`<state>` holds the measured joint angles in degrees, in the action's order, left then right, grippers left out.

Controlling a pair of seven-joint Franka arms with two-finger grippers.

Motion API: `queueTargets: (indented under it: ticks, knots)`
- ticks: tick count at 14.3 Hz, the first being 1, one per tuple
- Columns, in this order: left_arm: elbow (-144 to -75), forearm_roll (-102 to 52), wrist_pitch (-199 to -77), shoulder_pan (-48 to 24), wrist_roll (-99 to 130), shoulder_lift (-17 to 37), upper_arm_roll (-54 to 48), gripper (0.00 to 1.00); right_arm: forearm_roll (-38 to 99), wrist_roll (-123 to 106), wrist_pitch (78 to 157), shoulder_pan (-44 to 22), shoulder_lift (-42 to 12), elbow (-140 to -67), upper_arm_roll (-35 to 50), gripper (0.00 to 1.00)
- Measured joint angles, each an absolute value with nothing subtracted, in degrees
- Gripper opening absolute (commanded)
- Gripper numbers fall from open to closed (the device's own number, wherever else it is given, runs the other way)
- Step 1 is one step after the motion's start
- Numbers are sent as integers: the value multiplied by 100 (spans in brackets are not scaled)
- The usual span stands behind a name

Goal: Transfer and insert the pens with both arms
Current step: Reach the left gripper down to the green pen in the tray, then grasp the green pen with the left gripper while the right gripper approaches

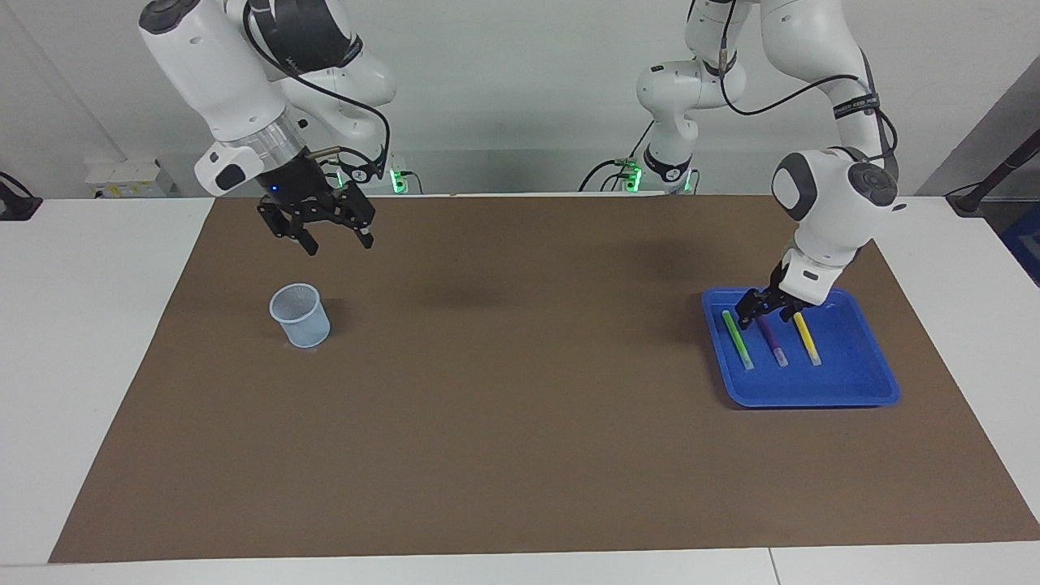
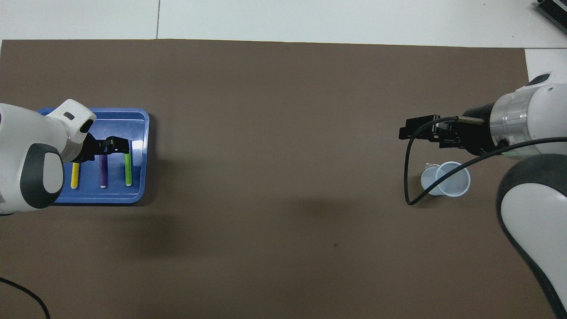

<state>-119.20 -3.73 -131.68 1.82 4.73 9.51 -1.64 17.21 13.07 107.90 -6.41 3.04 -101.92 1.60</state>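
Three pens lie side by side in a blue tray (image 1: pixel 861 382) at the left arm's end of the table: green (image 1: pixel 738 340), purple (image 1: pixel 773 341) and yellow (image 1: pixel 807 338). The overhead view shows the yellow pen (image 2: pixel 75 175), purple pen (image 2: pixel 103 173), green pen (image 2: pixel 128 170) and tray (image 2: pixel 138 124). My left gripper (image 1: pixel 764 311) (image 2: pixel 116 145) is open, low over the tray, its fingers on either side of the purple pen's coloured end. I cannot tell whether it touches. My right gripper (image 1: pixel 338 240) (image 2: pixel 405 128) is open and empty, hovering over the mat beside a pale blue cup (image 1: pixel 300 315) (image 2: pixel 449 179).
A brown mat (image 1: pixel 520 422) covers most of the white table (image 1: pixel 89 341). The right arm's black cable (image 2: pixel 407 177) loops down beside the cup. Another black cable (image 2: pixel 26 292) hangs from the left arm.
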Motion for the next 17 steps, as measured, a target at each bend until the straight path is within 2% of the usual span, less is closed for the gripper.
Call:
queueTargets:
  ticks: [5,10,13,14,16,17]
  knots:
    - [-11920,-373,-13532,182,473,1251,-174,92,1884,1343,11342,-856,303,-10482,163,100]
    - [-11921,-373,-13869,165,473,1498,-207,88,2416,1583,11475,-938,303,-10556,163,100]
    - [-11921,-374,-13927,149,473,1575,-213,72,2553,1813,11476,-940,304,-10556,311,100]
    - [-11921,-373,-13927,147,473,1575,-213,63,2565,2007,11499,-947,306,-10557,412,100]
    - [-11942,-374,-13927,144,473,1576,-213,35,2565,2310,11784,-1078,307,-10603,538,100]
    - [-11954,-371,-13934,141,473,1571,-207,24,2565,2392,11962,-1160,307,-10649,556,100]
